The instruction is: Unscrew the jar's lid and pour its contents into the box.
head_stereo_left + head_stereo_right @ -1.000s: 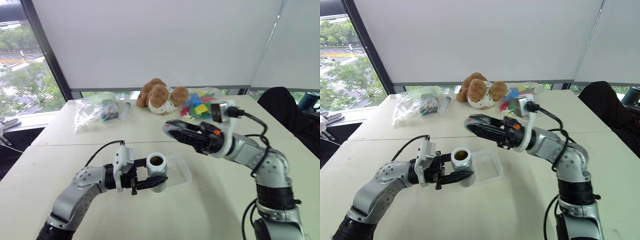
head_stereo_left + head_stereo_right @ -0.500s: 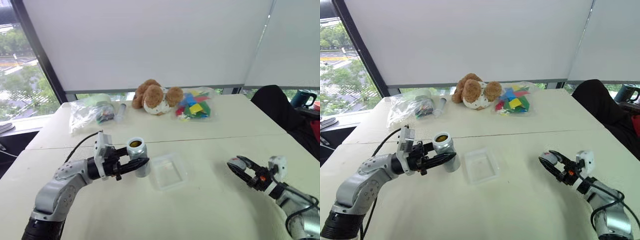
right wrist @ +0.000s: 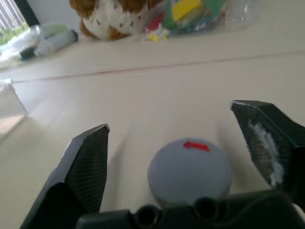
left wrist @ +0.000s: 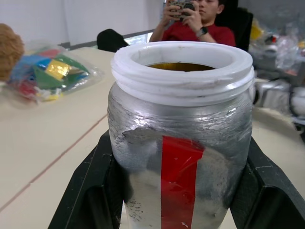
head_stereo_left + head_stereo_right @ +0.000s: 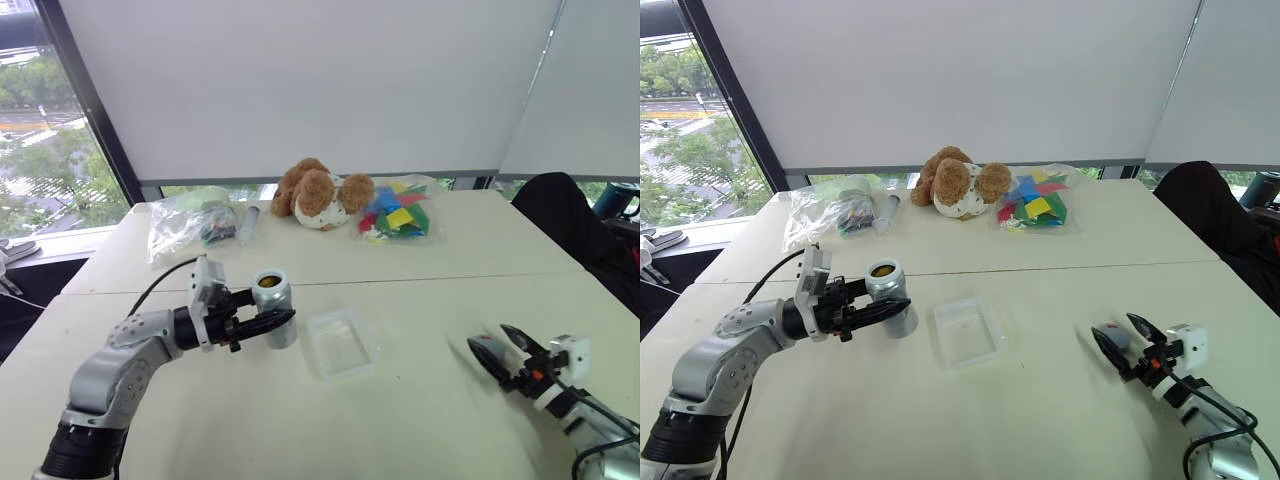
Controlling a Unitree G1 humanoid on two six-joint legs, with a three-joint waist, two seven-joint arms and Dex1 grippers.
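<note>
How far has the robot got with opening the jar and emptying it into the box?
Done: the round grey lid lies on the table between the right gripper's open fingers. In hand: the left gripper holds the open silvery-grey jar upright. Left: tipping it into the clear square plastic box.

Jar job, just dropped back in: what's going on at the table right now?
The left tool holds the jar upright above the table, to the left of the box. The jar's mouth is open, with brown contents visible inside. The lid lies on the table on the right, between the open fingers of the right tool. The box looks empty, so nothing has been poured yet.
</note>
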